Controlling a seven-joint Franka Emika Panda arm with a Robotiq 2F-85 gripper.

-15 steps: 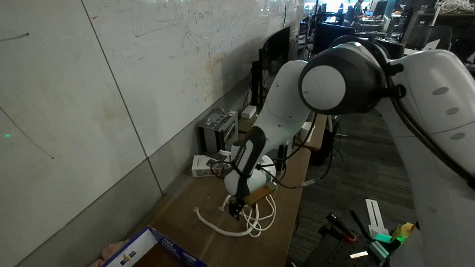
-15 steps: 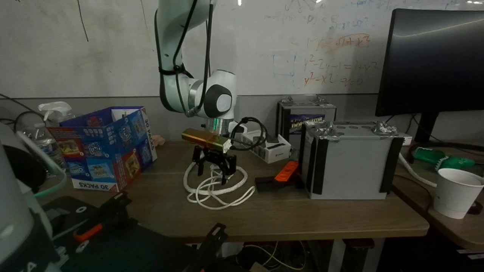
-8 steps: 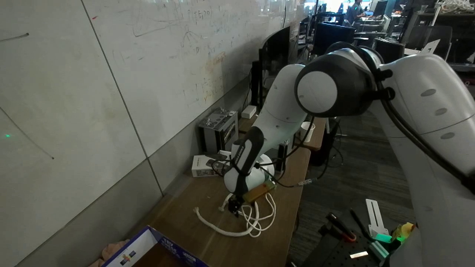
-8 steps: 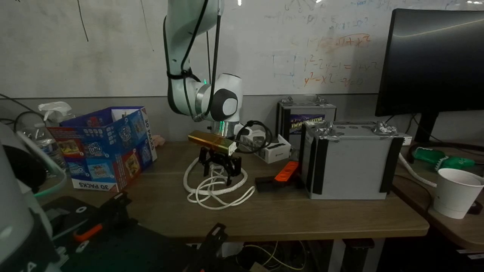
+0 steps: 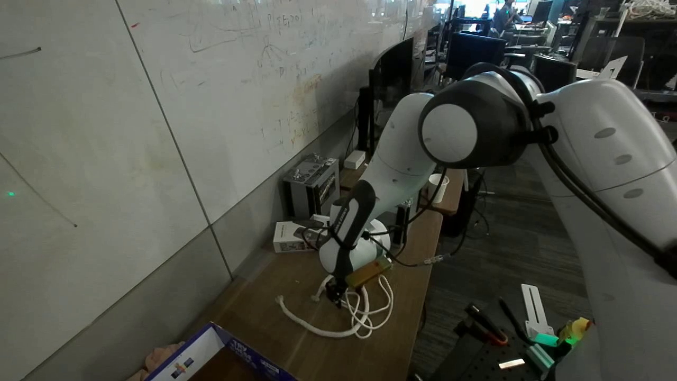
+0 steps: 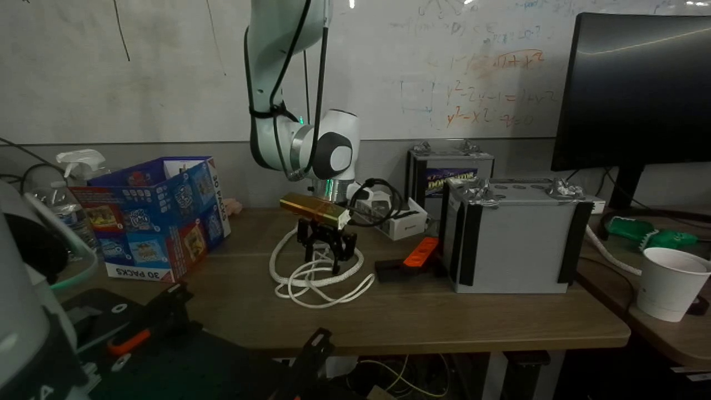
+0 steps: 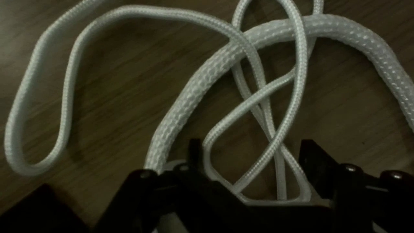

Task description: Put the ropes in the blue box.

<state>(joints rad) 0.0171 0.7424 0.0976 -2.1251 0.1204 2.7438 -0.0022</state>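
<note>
"How far along are we?"

"Barely begun, we'd judge: the ropes (image 7: 223,60) lie tangled on the worktop (image 6: 444,316), none lifted, and we see none in the blue box (image 6: 144,222), though much of its inside is hidden."

"And the jaws?"

"Spread, over the ropes, thin loops showing between them; we're pinching nothing. Gripping, lifting, carrying and letting go are all left to us."

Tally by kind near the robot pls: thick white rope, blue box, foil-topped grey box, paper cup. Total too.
Thick white rope: 1
Blue printed cardboard box: 1
Foil-topped grey boxes: 2
White paper cup: 1
Total: 5
</note>
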